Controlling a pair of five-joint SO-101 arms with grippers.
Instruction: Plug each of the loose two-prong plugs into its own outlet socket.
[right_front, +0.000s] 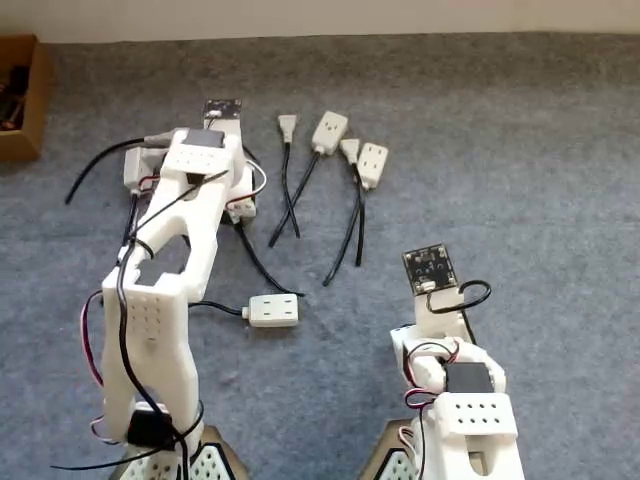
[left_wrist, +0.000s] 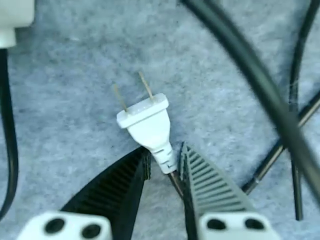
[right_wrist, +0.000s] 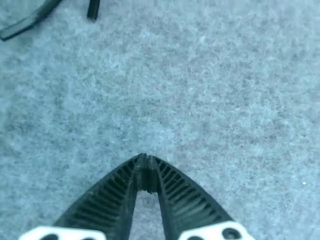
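Nestling in left claw (left_wrist: 162, 156), plug (left_wrist: 146, 120) tail; apparently pinched

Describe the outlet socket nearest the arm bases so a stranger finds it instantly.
On the grey carpet, find the outstretched left arm. Beside its midsection, toward the right arm, lies the outlet socket. Unlike the other sockets, grouped farther out, it lies alone.

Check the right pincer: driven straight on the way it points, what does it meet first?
Probably the bare grey carpet: nothing lies ahead of the shut right pincer. The black cable ends sit farther off, aside; depth unclear.
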